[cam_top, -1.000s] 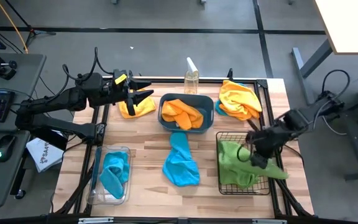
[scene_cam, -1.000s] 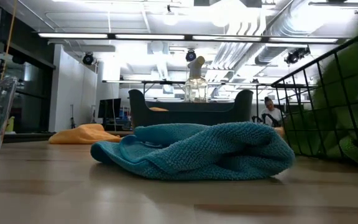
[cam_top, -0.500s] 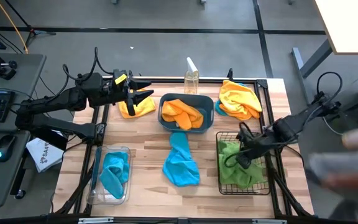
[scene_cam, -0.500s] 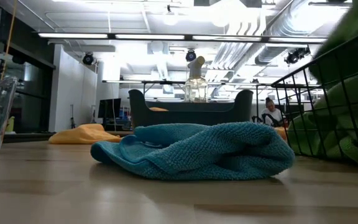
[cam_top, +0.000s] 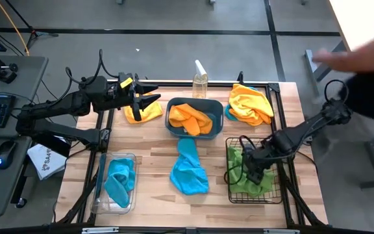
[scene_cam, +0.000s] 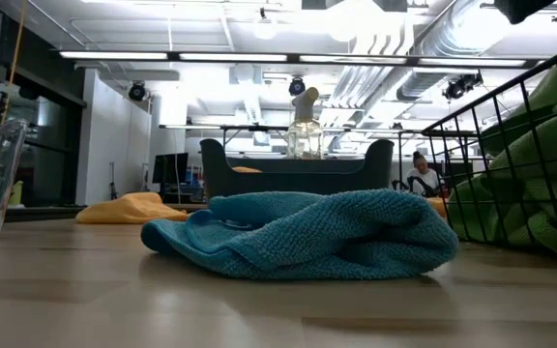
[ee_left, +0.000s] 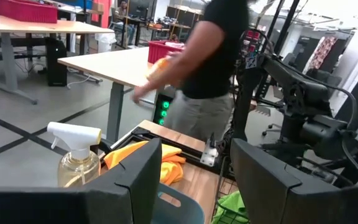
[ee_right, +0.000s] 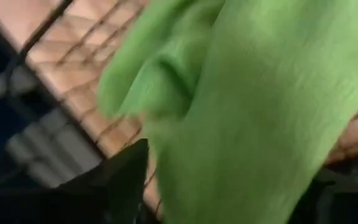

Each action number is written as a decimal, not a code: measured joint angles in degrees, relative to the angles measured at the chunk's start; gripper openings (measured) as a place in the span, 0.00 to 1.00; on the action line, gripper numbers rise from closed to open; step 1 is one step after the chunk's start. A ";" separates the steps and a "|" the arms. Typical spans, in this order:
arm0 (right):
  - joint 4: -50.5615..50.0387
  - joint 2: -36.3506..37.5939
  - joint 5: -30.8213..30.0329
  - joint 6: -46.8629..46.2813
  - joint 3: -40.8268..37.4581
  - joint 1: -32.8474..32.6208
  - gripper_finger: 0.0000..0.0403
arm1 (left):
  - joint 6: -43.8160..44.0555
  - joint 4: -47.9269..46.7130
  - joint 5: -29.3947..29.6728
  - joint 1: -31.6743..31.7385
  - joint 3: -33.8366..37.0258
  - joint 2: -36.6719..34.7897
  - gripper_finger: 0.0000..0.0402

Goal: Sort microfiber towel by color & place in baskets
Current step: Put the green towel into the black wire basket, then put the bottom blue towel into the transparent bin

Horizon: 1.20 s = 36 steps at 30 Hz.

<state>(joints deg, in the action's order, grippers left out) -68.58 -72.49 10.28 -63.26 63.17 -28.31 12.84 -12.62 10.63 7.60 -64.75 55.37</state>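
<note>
Green cloth fills the right wrist view, where the right gripper [cam_top: 250, 164] hangs above the black wire-mesh basket [cam_top: 279, 195], its fingers on either side of the lime green towel [cam_top: 242, 181]; whether they pinch it or merely straddle it I cannot tell. That basket stands at the near right of the surface [cam_top: 154, 162], and the green towel lies heaped within it, seen through the wires in the low view. Beside the basket, toward the middle, a sky blue towel [cam_top: 189, 169] lies loose on the wood. Behind it stands the dark teal tub [cam_top: 169, 109] with orange-yellow towels [cam_top: 191, 119] inside. A further orange-yellow pile [cam_top: 250, 104] rests at the far right corner, and a spray bottle [cam_top: 200, 80] stands at the far edge behind the tub. At the near left the clear plastic bin [cam_top: 130, 158] holds another blue towel [cam_top: 118, 180]. The left gripper [cam_top: 156, 99] hovers at the far left with its fingers spread and nothing between them, over an orange-yellow cloth [cam_top: 145, 113]. A person [cam_top: 363, 60] stands beyond the right side.
</note>
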 joint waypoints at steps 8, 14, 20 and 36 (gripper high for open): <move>-10.37 3.07 3.98 3.56 7.21 5.49 0.90 | -0.06 -0.29 0.00 0.00 0.00 0.00 0.45; -10.45 4.52 -13.15 -0.97 12.51 7.95 0.91 | -0.62 -3.74 0.02 0.00 0.00 0.00 0.45; -7.30 2.20 -3.96 0.20 11.25 6.57 0.76 | 0.46 -6.33 0.00 -0.01 0.00 0.00 0.45; 1.18 -13.21 -10.17 -2.72 -1.46 -0.22 0.02 | 0.59 -6.27 0.44 -0.04 0.00 0.02 0.45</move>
<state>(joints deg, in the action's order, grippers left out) -67.40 -85.69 0.11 -65.98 61.71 -28.53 13.43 -18.90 11.07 7.55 -64.75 55.39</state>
